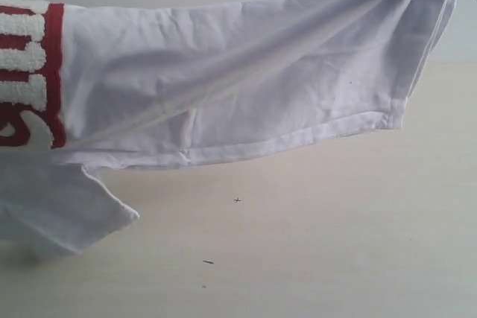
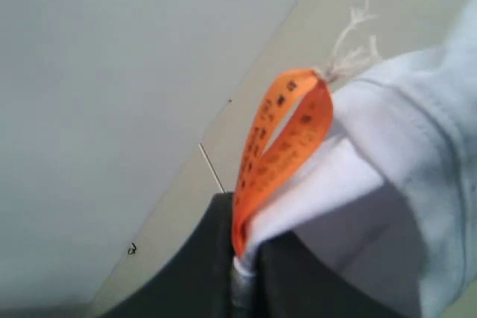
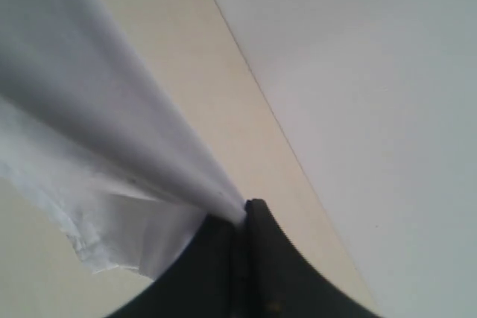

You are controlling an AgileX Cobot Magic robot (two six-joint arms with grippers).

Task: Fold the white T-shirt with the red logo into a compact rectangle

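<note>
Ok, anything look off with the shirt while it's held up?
Frayed white threads stick out where the orange neck tag joins the white T-shirt, seen in the left wrist view. One sleeve hangs down toward the table. No tears or stains show.

Open tabletop [image 1: 313, 243] beneath the stretched white T-shirt [image 1: 246, 87]; hanging sleeve [image 1: 67, 214] low at the left.
</note>
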